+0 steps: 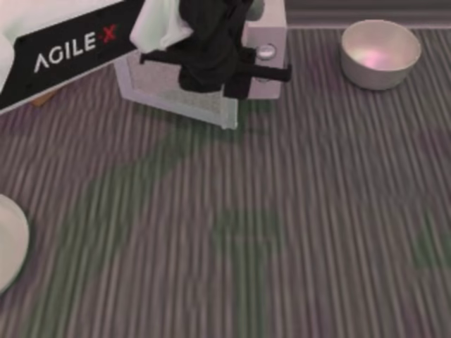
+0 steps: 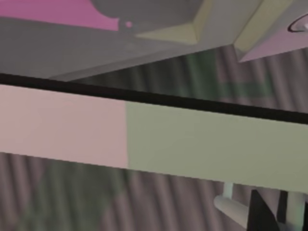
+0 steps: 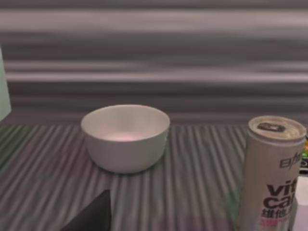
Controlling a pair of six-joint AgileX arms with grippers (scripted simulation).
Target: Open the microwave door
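My left gripper (image 1: 236,67) is over the microwave (image 1: 271,32) at the table's twelve o'clock, by the door (image 1: 176,91), which stands partly swung out. I cannot tell whether my fingers hold anything. Next, I judge, swing the door wider. Right arm unseen.

White bowl (image 1: 380,53) at table's (image 1: 282,246) far right; drink can (image 3: 272,173) near bowl; plate (image 1: 8,243) at left edge.
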